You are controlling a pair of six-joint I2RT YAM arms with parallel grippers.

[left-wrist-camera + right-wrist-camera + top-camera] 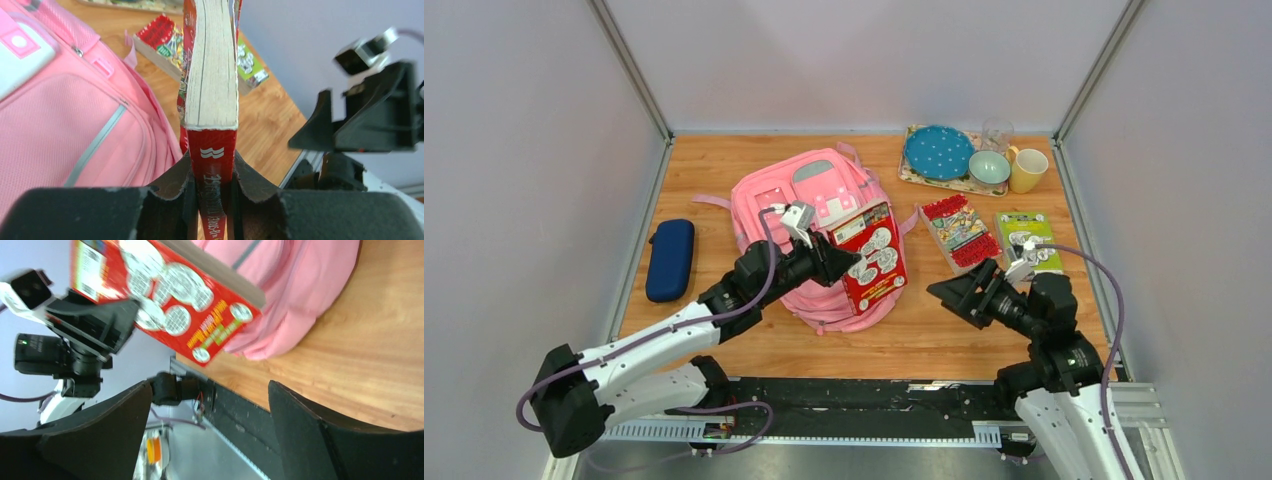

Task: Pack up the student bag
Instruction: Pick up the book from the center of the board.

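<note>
Between left fingers [842, 262]: red book [869, 255], pinched at its spine; student bag [774, 200] beneath, possibly not touching. Right fingers [954, 288] wide apart, holding nothing, short of book.

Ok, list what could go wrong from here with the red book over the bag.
1. The left gripper pinches the red book only at one end of its spine; the long overhang could pivot or slip out.
2. No open compartment shows on the student bag, so the book may just land on top and slide off.
3. The open right gripper sits close by and could clip the book.
</note>
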